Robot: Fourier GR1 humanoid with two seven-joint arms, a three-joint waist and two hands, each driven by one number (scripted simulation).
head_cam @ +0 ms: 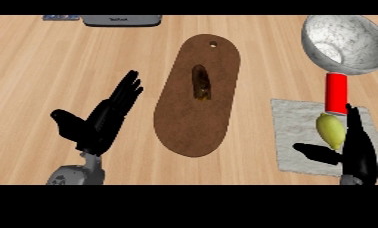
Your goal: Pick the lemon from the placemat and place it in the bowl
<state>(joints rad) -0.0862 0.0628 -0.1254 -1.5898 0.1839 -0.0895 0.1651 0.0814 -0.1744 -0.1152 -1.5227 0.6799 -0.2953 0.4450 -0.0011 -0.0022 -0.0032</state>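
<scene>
The yellow lemon [331, 130] lies on a grey placemat [299, 129] at the lower right of the counter. My right hand [358, 149] is right beside it, fingers straight along the lemon's right side and the thumb reaching out below it; the hand is open and does not hold it. The grey speckled bowl [341, 43] stands at the upper right, beyond the placemat. My left hand [103, 117] rests open at the lower left, fingers up, far from the lemon.
A red can [337, 93] lies on its side between the lemon and the bowl. A brown oval cutting board [199, 117] with a dark object [201, 83] on it lies mid-counter. A grey appliance [122, 20] sits at the back edge.
</scene>
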